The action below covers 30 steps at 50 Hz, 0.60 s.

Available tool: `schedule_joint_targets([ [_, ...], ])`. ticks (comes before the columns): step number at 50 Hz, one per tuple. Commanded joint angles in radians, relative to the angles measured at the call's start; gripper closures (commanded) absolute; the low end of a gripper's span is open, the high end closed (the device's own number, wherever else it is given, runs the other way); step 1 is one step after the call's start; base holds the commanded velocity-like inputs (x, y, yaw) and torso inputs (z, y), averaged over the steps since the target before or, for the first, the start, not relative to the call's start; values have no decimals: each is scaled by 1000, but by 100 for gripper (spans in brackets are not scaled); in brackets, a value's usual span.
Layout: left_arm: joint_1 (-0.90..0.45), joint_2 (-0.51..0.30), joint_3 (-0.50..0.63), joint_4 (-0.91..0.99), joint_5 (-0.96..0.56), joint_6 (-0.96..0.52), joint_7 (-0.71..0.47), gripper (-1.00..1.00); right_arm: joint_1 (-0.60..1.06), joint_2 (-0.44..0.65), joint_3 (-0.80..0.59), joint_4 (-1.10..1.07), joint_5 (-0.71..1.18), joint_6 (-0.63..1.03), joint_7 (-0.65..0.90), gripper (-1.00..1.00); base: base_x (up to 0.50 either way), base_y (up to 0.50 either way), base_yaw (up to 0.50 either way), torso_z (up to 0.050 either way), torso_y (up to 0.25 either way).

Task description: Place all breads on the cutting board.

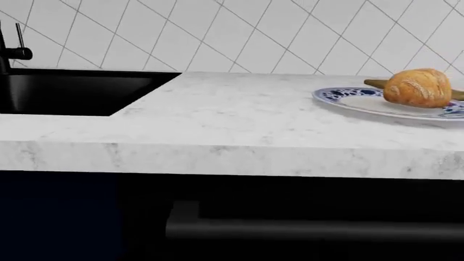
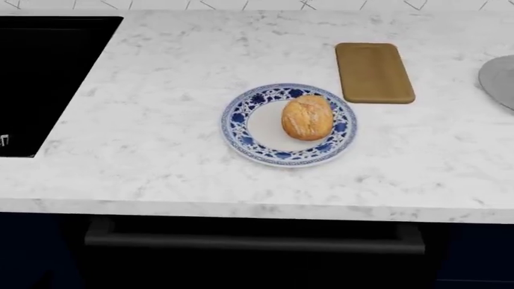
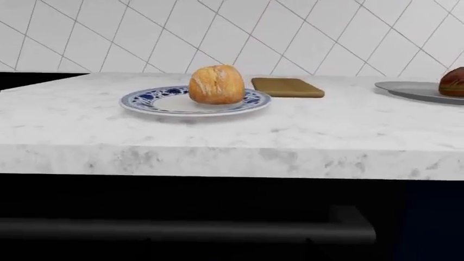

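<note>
Two breads show across the views. One golden-tan roll (image 2: 307, 117) with a scored top sits on the blue-and-white patterned plate (image 2: 241, 129) near the centre of the head view, resting toward that plate's right side. The darker reddish-brown roll (image 3: 452, 82) appears only at the far right edge of the right wrist view, lying on a plain grey plate (image 3: 406, 88); in the head view just a slice of that grey plate shows at the right edge, and the dark roll is out of frame there.

Above and to the right of the patterned plate in the head view lies the cutting board (image 2: 374, 72), a tan wooden rectangle with rounded corners, bare on top. Its lower left corner comes just beside the patterned plate's rim; whether they touch cannot be told. The grey plate lies apart from the board, further right.

All of this rests on a white marble countertop (image 2: 161, 120). At the upper left of the head view a black sink (image 2: 40, 72) is set into the counter, and the left wrist view shows a black faucet (image 1: 8, 51) at its left edge. White diagonal wall tiles (image 3: 290, 32) back the counter, and a dark bar handle (image 2: 249, 241) runs below the counter's front edge.

Neither gripper appears in any view, so how their jaws stand cannot be told.
</note>
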Motion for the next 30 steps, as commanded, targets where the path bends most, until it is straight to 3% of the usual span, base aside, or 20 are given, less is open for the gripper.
schedule_joint_targets([
  [1, 1, -8, 12, -2, -10, 16, -16, -100, 2, 14, -11, -1, 12, 3, 18, -100, 0, -500, 0, 0, 0],
  [8, 0, -14, 19, -6, -15, 22, -24, -100, 2, 22, -22, 4, 6, -11, 29, -100, 0, -126, 0, 0, 0],
  [30, -1, -31, 38, -2, -29, 23, -45, -100, 5, 39, -43, 0, 21, -7, 50, -100, -75, -498, 0, 0, 0],
])
